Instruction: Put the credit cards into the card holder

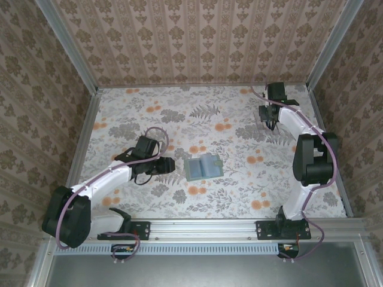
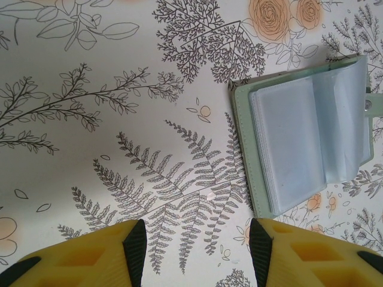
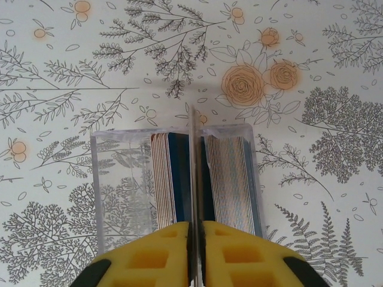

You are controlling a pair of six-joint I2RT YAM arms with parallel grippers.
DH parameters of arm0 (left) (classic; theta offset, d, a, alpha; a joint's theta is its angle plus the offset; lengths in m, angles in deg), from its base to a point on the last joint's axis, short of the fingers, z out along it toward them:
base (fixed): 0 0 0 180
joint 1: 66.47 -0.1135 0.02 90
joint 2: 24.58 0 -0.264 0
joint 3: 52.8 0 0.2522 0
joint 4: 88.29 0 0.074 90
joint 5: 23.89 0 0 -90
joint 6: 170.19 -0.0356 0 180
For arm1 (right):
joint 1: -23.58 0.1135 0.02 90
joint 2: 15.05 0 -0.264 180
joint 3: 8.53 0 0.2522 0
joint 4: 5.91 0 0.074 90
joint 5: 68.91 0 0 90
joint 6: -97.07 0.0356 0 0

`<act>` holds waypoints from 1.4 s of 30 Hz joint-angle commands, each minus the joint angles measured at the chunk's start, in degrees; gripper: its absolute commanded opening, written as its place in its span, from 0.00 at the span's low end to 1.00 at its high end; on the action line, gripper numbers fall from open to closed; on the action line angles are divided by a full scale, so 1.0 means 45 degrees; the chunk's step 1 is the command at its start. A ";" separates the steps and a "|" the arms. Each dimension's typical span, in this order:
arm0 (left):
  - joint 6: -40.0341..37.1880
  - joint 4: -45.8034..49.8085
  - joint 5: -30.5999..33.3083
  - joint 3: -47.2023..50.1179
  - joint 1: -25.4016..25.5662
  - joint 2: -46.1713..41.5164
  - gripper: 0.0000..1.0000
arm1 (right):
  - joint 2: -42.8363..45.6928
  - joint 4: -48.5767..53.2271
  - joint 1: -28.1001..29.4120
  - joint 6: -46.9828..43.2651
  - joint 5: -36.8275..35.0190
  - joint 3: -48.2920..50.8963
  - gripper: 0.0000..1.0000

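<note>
Right gripper (image 3: pixel 195 232): fingers pinched on one credit card (image 3: pixel 192 149), seen edge-on with its long axis running up the frame. It sits over a gap among the upright credit cards (image 3: pixel 230 185) in a clear box (image 3: pixel 119 191), lower centre.

Left gripper (image 2: pixel 197 251): half open, empty. Card holder (image 2: pixel 299 137) lies open at mid-right, just above and right of it, long axis near vertical.

Card holder (image 1: pixel 203 167) mid-table, right of left tool (image 2: pixel 197 239); credit cards (image 3: pixel 230 179) in box (image 3: pixel 119 191), far right.
</note>
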 commanded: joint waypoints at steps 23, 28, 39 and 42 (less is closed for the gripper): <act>0.0070 -0.0082 -0.0344 -0.0139 -0.0049 0.0743 0.51 | -0.1668 0.1561 -0.0051 0.0651 0.0325 -0.1554 0.38; 0.0069 -0.0135 -0.0372 -0.0138 -0.0032 0.0859 0.51 | -0.1264 0.1409 -0.0051 0.0806 -0.1236 -0.1410 0.38; -0.0091 -0.0088 -0.0579 -0.0529 -0.0017 0.1326 0.51 | -0.0866 0.1146 -0.0051 0.0652 -0.1816 -0.0989 0.38; -0.0107 -0.0091 -0.0578 -0.0534 0.0007 0.1351 0.51 | -0.0855 0.1190 -0.0051 0.0534 -0.2344 -0.1032 0.38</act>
